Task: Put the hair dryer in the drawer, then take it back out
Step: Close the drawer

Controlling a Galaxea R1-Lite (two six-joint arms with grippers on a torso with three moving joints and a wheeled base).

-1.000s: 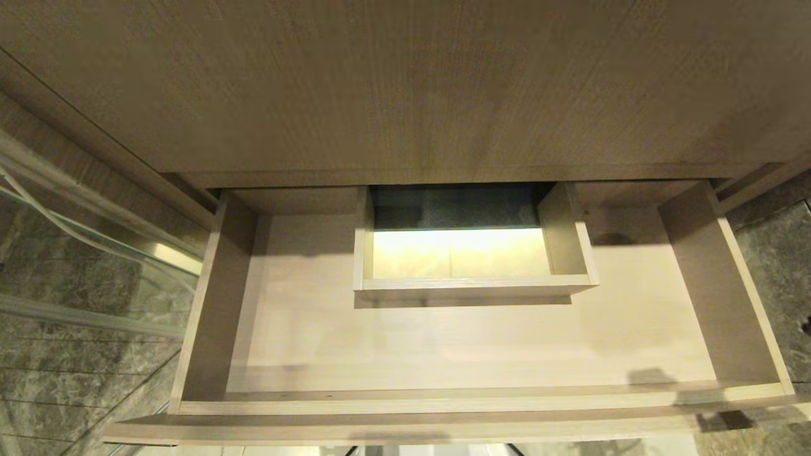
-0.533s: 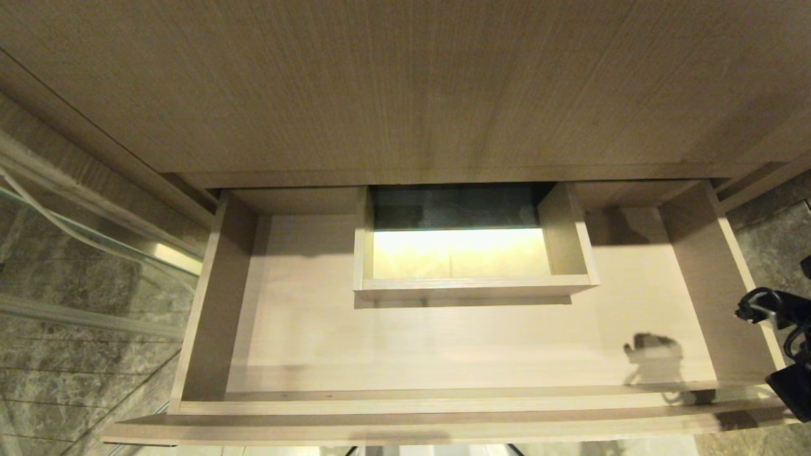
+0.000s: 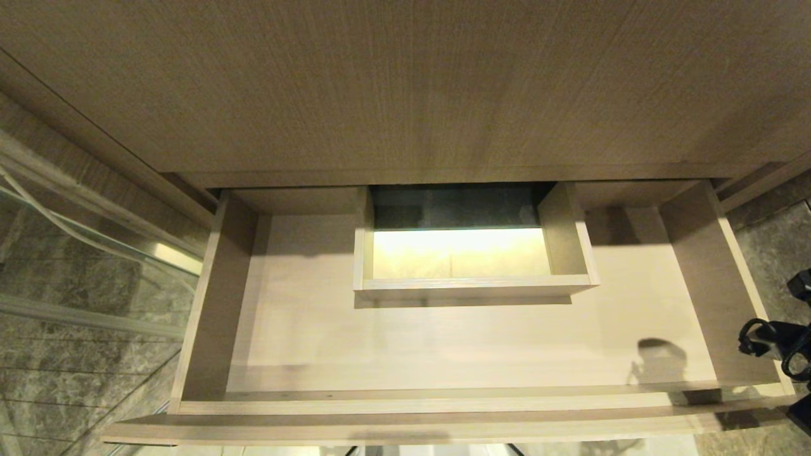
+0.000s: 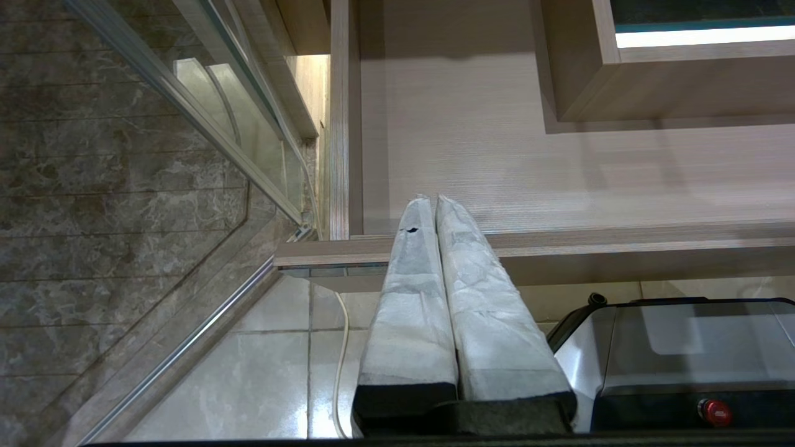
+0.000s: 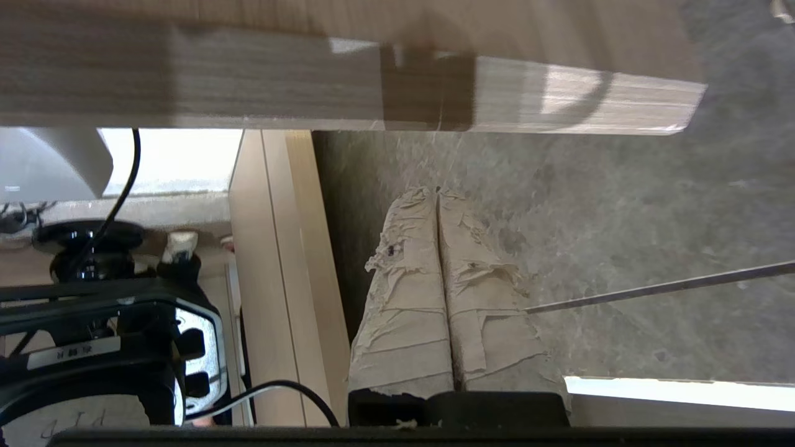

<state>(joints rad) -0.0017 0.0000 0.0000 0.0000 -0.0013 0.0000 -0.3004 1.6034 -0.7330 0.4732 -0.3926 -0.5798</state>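
Your drawer (image 3: 443,348) stands pulled out and bare; the hair dryer shows nowhere. Right end effector (image 5: 438,192), fingers pressed together on nothing, hangs off the drawer's right near corner. Expect a light, smooth, slippery barrel: grip it mid-body, clear of the cord.

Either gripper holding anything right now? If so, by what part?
Nothing is held. The left gripper and right gripper are both shut on nothing; the drawer is open, with no hair dryer in view.
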